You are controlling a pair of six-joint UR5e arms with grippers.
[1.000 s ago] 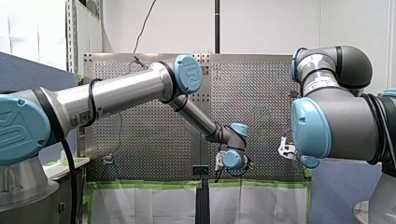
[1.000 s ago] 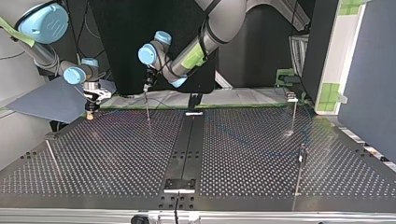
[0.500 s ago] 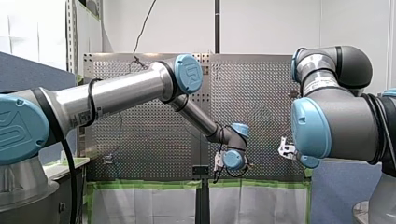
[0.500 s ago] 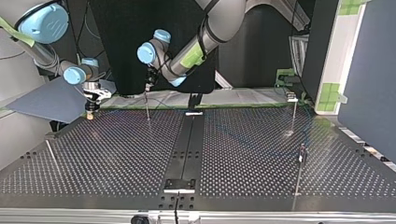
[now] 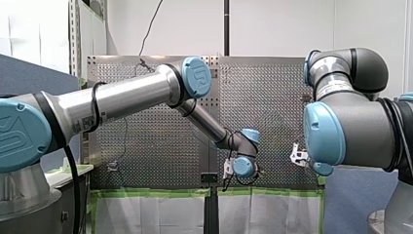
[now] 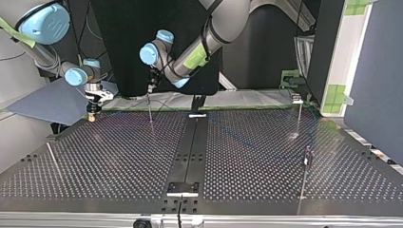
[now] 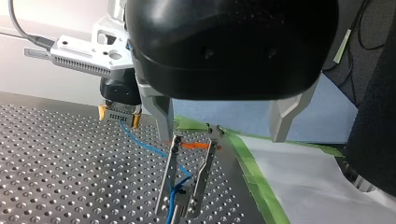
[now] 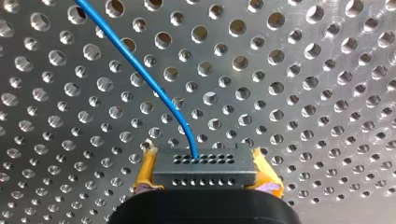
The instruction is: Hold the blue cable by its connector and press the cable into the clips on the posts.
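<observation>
The left gripper has its metal fingers spread wide and holds nothing, with the clip post standing just ahead of them, in line with the gap. The blue cable meets the post low down between its two prongs and runs away from the post over the perforated table. Beyond the post, the right gripper clamps the grey connector between its yellow pads, close over the table

Bright, even room light; soft glare glints off the perforated table, shadows faint.
</observation>
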